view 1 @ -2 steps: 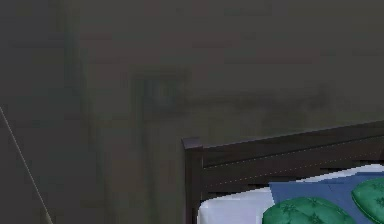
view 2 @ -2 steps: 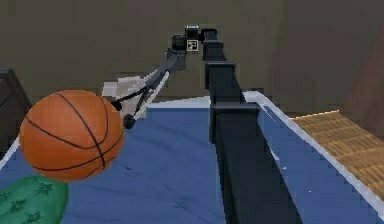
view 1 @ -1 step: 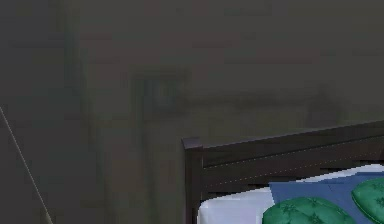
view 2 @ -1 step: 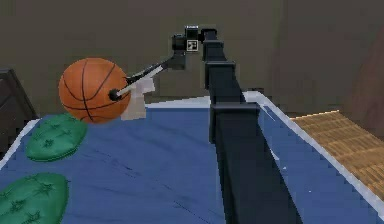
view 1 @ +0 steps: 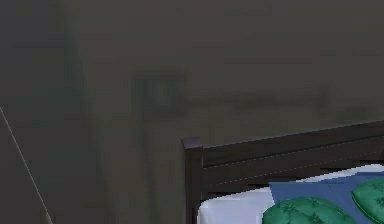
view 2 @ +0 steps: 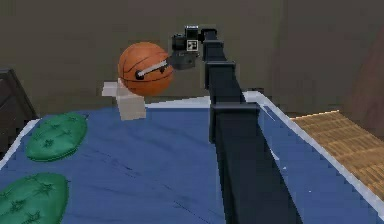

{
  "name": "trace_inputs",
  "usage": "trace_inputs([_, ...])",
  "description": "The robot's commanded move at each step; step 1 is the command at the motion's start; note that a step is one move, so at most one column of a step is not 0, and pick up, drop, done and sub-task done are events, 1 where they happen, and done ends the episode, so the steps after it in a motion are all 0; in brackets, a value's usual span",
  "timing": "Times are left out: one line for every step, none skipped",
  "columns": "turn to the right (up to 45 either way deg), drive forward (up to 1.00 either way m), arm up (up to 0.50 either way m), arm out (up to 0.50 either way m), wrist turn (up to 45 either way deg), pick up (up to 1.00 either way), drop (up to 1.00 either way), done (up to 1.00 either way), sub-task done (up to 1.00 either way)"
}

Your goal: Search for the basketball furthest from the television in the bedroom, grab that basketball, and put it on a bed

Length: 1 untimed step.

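**Basketball hanging above the bed**

We are holding the basketball in the pincer, clear above the blue-covered bed, towards its far edge. A pale block is sitting just below the ball. Two green pillows are lying on the bed.

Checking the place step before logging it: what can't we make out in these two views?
Arm side view: the basketball overlaps the pale block under it, so part of the block cannot be seen.
Arm side view: the arm hides a strip of the bed.
Forward view: the green pillows are cut off by the bottom edge.
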Motion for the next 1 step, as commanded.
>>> trace_inputs([0.0,0.0,0.0,0.0,39.0,0.0,0.0,0.0,0.0])
